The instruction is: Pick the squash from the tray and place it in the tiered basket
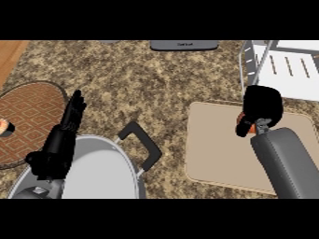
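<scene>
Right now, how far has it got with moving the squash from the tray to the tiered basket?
Nothing is finished yet. The right hand sits over the squash, of which only an orange sliver shows, above the tray; whether it grips it, I cannot tell. Left: carrying it to the tiered basket at the far right. The left hand rests open over the pot.

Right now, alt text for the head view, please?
The right robot hand covers an orange squash on the flat beige tray, near the white wire tiered basket. The left robot hand rests open over a round grey metal pot.
</scene>
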{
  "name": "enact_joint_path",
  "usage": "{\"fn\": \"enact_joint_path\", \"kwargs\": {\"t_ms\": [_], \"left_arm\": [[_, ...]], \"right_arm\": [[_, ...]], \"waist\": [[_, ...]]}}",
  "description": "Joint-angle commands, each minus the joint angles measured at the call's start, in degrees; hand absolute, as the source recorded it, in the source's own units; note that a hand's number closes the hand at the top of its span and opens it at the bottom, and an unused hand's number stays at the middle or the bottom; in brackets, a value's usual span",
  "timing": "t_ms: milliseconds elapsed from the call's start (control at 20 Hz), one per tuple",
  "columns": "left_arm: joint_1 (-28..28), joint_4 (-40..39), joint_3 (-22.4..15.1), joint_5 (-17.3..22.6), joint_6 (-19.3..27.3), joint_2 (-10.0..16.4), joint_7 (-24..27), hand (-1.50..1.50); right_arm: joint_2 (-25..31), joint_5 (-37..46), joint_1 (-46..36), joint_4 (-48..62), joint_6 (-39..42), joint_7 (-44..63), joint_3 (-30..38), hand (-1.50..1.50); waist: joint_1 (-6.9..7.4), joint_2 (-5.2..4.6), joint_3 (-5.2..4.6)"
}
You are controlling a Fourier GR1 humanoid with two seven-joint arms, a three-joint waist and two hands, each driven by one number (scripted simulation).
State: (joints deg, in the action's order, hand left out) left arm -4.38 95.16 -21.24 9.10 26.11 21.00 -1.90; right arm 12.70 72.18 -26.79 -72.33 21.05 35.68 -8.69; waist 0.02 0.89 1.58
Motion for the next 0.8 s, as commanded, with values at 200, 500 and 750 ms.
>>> {"fn": "enact_joint_path", "kwargs": {"t_ms": [200, 500, 750], "left_arm": [[-2.0, -3.5, 0.5, -1.0, 1.2, -1.4, 1.8, 0.0], [-2.9, -5.3, 0.4, -0.2, 0.8, -0.9, 2.5, 0.0], [-3.1, -4.8, 0.4, 0.6, 1.0, -0.6, 2.8, 0.0]], "right_arm": [[3.1, -0.1, -5.9, -16.8, 7.8, 6.3, 3.8, 1.5], [3.1, -4.4, -13.3, -27.1, 19.5, 10.8, 9.3, 1.5], [5.1, -7.6, -20.5, -28.7, 27.3, 13.2, 16.0, 1.5]], "waist": [[-1.57, -0.48, -1.65], [-1.53, -0.58, -1.65], [-0.92, -0.65, -1.65]]}}
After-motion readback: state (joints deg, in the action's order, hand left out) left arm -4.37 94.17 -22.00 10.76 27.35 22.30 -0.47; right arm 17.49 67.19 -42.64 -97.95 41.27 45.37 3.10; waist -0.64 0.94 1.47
